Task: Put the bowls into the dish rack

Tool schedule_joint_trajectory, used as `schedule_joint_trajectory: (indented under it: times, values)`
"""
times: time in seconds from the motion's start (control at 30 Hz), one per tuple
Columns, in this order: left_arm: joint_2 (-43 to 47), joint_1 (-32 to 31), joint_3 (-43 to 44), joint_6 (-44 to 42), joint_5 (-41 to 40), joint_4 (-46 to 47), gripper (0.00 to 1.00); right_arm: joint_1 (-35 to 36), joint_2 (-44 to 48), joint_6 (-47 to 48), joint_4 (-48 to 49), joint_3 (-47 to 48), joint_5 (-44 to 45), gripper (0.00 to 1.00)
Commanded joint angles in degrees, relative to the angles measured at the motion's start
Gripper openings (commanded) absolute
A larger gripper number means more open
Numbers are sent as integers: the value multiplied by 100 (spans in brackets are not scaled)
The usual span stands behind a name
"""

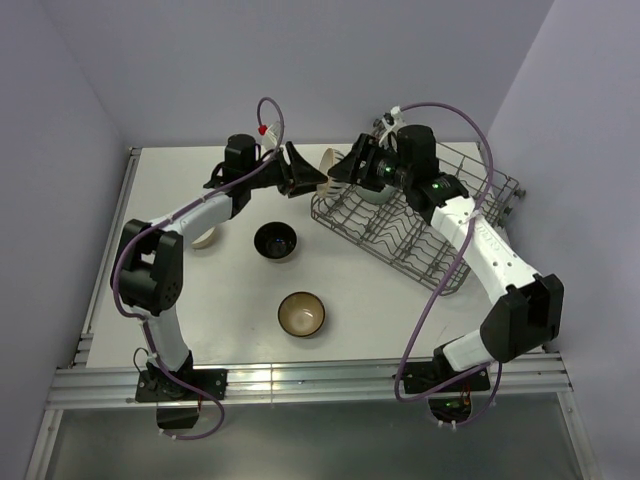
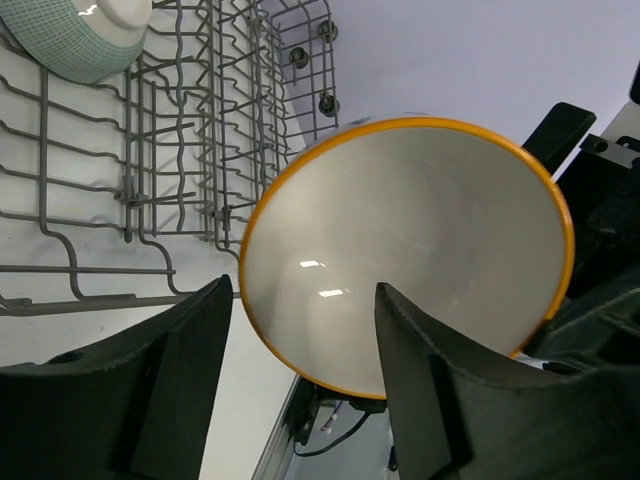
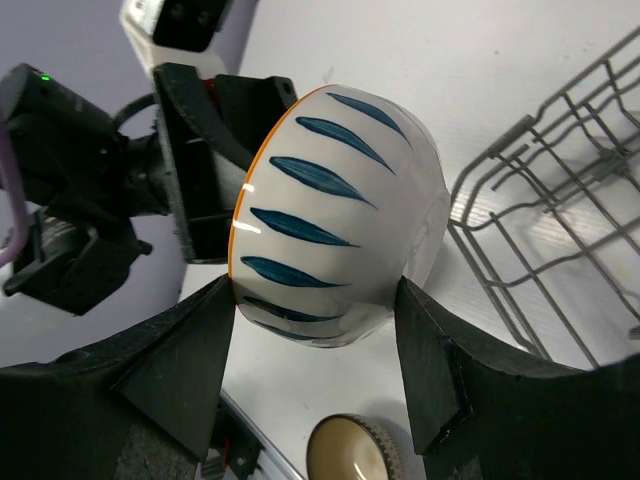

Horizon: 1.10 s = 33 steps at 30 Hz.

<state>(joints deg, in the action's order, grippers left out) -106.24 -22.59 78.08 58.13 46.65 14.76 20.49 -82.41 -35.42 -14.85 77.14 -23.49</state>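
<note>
Fingers (image 3: 190, 370) of the right hand (image 3: 312, 300) fill the lower frame of its wrist view. They are closed on the cream bowl (image 3: 330, 210) with blue leaf marks and an orange rim, one finger at the rim side and one toward the foot. This bowl is in the air, on edge, just left of the dish rack (image 1: 425, 245), at upper centre of the top view. The left hand (image 2: 305, 290) faces the bowl's inside with its fingers spread open; contact with the rim cannot be confirmed. A pale teal bowl (image 2: 80, 40) already sits in the rack. The black bowl (image 1: 276, 241) and brown bowl (image 1: 301, 314) lie on the desk (image 1: 380, 320).

Recommended: the left hand backs straight away before any swing. The right hand then carries the bowl on edge over a free row of tines, lowers it until seated, and only then lets go.
</note>
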Motion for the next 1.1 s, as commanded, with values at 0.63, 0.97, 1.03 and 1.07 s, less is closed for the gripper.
schedule_joint_trajectory:
  times: [0.63, 0.97, 1.03, 1.07]
  values:
    - [366, 158, 145, -865, -376, -992, 98, -72, -468, 1379, -141, 257, 1372, 0]
    - [876, 483, 172, -1172, -376, -1450, 99, -89, -917, 2161, -150, 266, 1900, 0]
    - [946, 545, 137, -1181, -359, -1459, 99, -89, -1083, 2424, -141, 327, 1979, 0]
    - [1008, 571, 120, -1164, -341, -1459, 99, -89, -1136, 2487, -123, 336, 1979, 0]
